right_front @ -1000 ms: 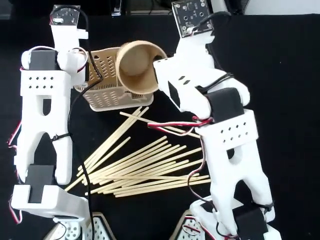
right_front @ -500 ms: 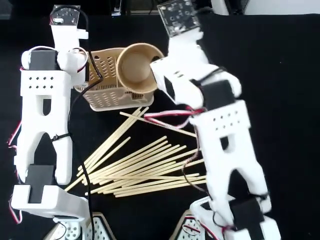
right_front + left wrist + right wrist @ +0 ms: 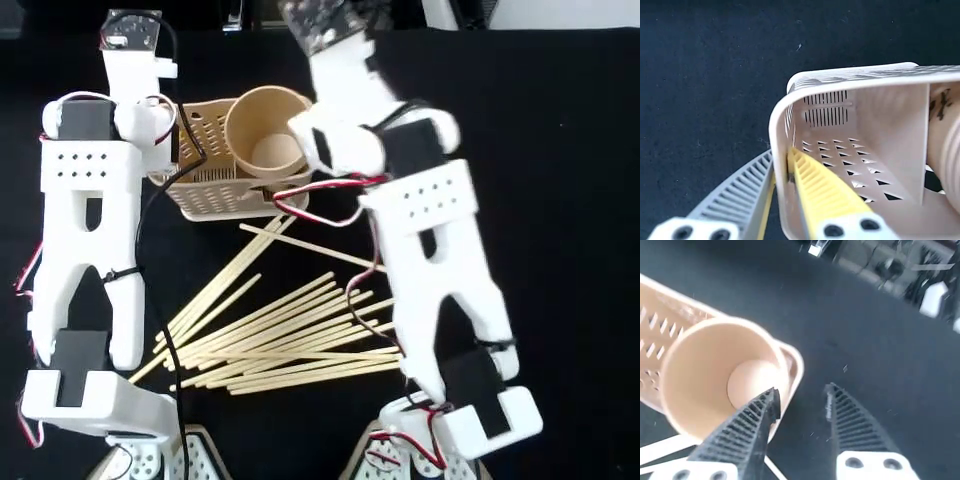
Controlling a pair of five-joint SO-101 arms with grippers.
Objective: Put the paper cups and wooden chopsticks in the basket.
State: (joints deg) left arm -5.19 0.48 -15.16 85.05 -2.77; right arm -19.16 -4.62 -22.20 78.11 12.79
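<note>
Table [image 3: 560,150]: black, and everything sits on it.
Right arm [image 3: 430,230]: it bends in over the sticks, and its end is up by the basket.
Left arm [image 3: 85,220]: it stands on the other side and stretches out straight to the basket's other end.
Basket [image 3: 215,190]: pale, with holes in its walls. It sits at the far side of the table, between the two arm ends.
Chopsticks [image 3: 290,335]: a loose pile of wooden sticks lying flat on the table, just in front of the basket and between the two arms.
Paper cup [image 3: 265,135]: it stands upright inside the basket, mouth up, at the end nearest the right arm.
Right gripper [image 3: 801,390]: its two black jaws are wide apart and hold nothing. One jaw is right at the cup's rim, and the other hangs over the table beside the basket.
Left gripper [image 3: 781,155]: pinched tight on the basket's wall, with the yellow jaw inside and the grey jaw outside.
</note>
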